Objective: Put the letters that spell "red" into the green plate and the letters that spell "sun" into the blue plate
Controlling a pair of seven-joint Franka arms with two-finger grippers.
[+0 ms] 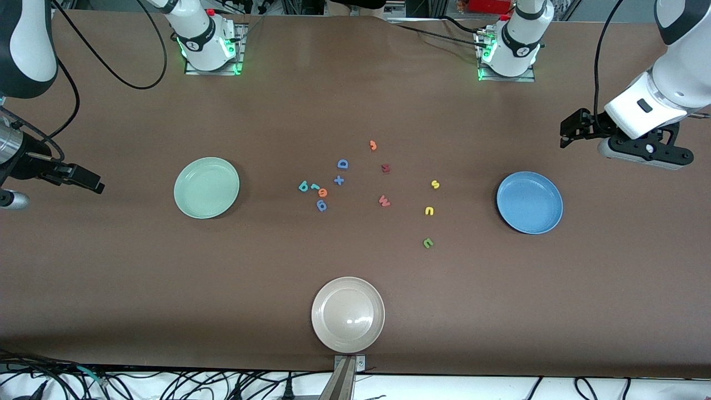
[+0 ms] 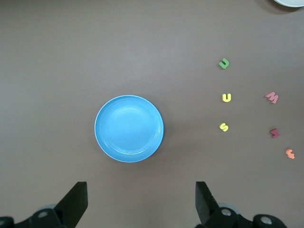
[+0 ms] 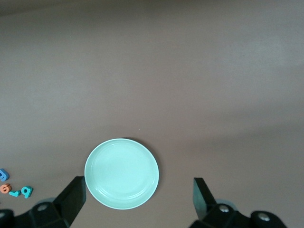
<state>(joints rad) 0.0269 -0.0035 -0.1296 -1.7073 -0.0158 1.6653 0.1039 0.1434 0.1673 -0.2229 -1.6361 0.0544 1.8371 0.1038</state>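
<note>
The letters that spell "red", a teal d, a small teal r and an orange e, lie bunched near the middle of the desk, none yet in the green plate, which sits toward the right arm's end. The letters that spell "sun", a yellow s, a yellow u and a green n, lie in a loose row spaced apart, running toward the front edge, between the desk's middle and the blue plate at the left arm's end. Both plates are empty.

The left end effector hangs over the desk's end past the blue plate, fingers spread wide, holding nothing. The right end effector hangs over its own end of the desk near the green plate, likewise wide open and empty.

No pick has begun. The "sun" letters look the easier start, since each has free space around it. The "red" trio is tight: the r almost touches the d and e, and a blue round letter lies right by the e, so a narrow, straight-down pinch seems wise.

Decoys to avoid: a blue D, a blue plus, an orange hooked letter, two red letters, and a beige plate at the front edge.
</note>
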